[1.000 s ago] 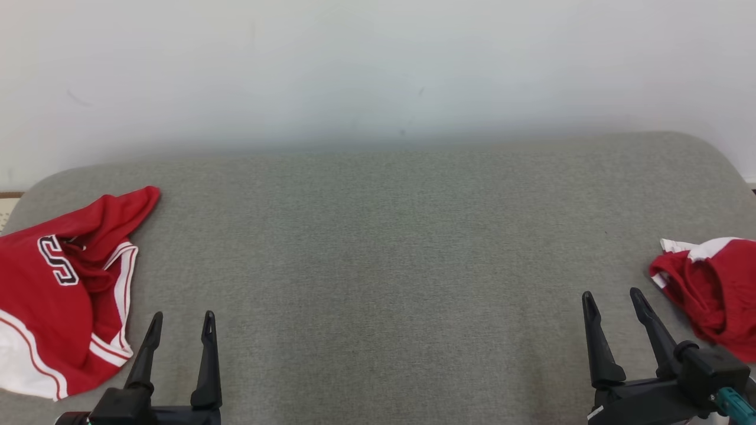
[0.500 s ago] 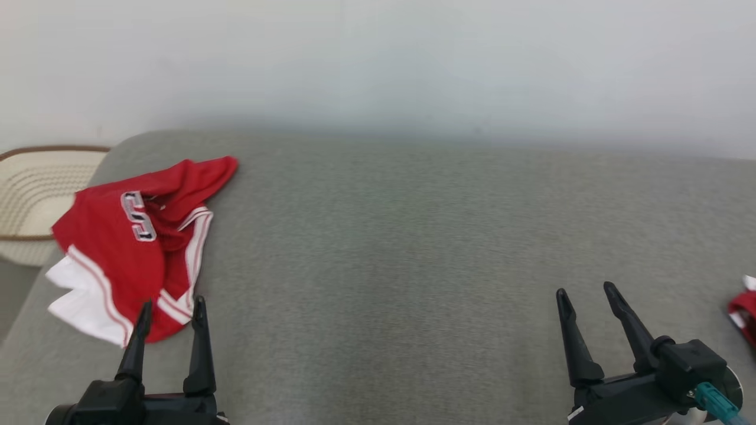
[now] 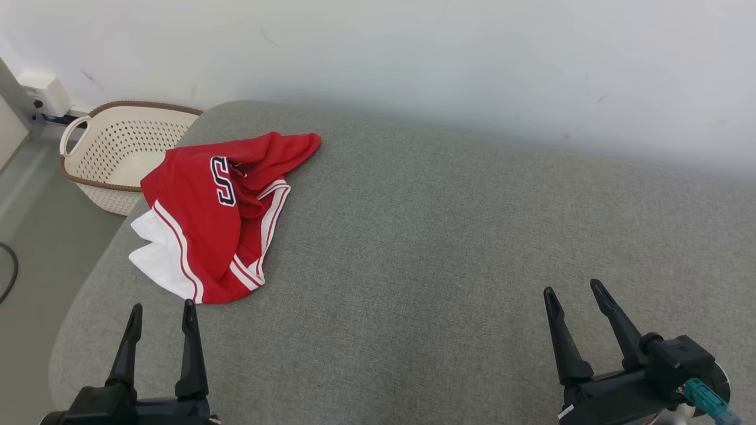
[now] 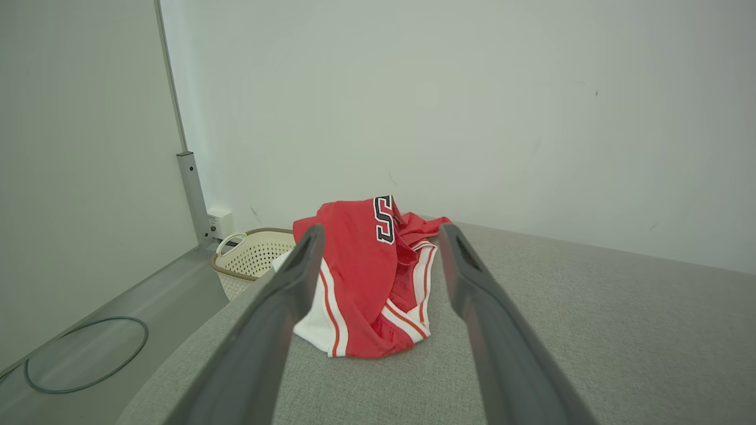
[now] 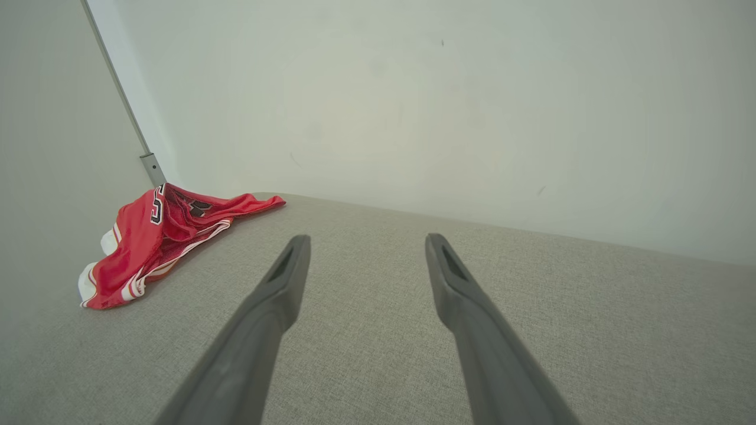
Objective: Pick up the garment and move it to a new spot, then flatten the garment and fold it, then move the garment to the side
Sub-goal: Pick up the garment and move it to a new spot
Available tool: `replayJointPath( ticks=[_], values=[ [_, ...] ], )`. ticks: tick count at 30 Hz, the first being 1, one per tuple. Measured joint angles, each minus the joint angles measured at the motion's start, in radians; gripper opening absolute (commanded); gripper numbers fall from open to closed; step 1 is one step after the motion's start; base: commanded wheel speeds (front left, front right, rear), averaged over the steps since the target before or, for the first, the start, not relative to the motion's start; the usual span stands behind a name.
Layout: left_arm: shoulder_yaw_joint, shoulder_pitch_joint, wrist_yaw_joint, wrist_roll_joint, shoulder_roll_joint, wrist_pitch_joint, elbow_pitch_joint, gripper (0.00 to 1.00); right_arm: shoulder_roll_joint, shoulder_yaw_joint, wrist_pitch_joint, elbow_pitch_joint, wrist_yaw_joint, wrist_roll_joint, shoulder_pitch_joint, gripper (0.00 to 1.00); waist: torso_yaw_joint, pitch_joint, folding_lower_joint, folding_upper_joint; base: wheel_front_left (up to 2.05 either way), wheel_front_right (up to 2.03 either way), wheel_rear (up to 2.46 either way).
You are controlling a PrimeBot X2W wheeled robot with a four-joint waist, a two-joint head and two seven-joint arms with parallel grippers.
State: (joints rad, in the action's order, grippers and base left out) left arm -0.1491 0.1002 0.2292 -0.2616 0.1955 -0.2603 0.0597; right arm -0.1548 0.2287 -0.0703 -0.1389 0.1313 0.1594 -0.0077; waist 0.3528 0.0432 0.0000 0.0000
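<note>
Head view has turned left, bringing garment (image 3: pixel 218 218) and basket (image 3: pixel 118 153) in; left fingers (image 3: pixel 190 348) and right fingers (image 3: pixel 561 336) stay spread, empty.

Plain indoor test room arranged for laundry handling. A grey fabric-covered surface (image 3: pixel 443 236) occupies the centre, backed by a bare white wall (image 3: pixel 413 47) across the top; a red garment (image 3: pixel 201 224) lies toward its left end. At upper left, a perforated laundry basket (image 3: pixel 112 141) stands on a grey floor (image 3: pixel 41 248), near a loose cable (image 3: pixel 15 271).
</note>
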Motion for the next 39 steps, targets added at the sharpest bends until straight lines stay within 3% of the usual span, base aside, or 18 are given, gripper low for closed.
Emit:
replayJointPath(
  ticks=[12, 21, 28, 39],
  values=[
    [0.049, 0.030, -0.010, 0.028, -0.017, 0.000, 0.044, 1.00, -0.008, -0.003, 0.001, 0.002, 0.000, 0.014, -0.008, 1.00, 0.001, 0.012, 0.0000, 0.0000, 0.00, 0.00, 0.00],
    [0.146, 0.262, -0.014, 0.033, 0.086, 0.053, 0.072, 1.00, -0.031, -0.008, 0.014, -0.032, 0.000, 0.016, -0.028, 1.00, -0.010, 0.054, 0.0000, 0.0001, 0.00, 0.00, 0.00],
    [0.194, 0.440, -0.072, -0.069, 0.141, 0.156, -0.177, 1.00, -0.072, 0.009, 0.026, -0.049, 0.000, 0.024, -0.083, 1.00, -0.039, 0.124, 0.0001, 0.0001, 0.00, 0.00, 0.00],
    [0.196, 0.602, -0.169, -0.192, 0.127, 0.250, -0.724, 1.00, -0.139, 0.020, 0.036, -0.057, 0.000, 0.047, -0.159, 1.00, -0.095, 0.283, 0.0002, 0.0002, 0.00, 0.00, 0.00]
  ],
)
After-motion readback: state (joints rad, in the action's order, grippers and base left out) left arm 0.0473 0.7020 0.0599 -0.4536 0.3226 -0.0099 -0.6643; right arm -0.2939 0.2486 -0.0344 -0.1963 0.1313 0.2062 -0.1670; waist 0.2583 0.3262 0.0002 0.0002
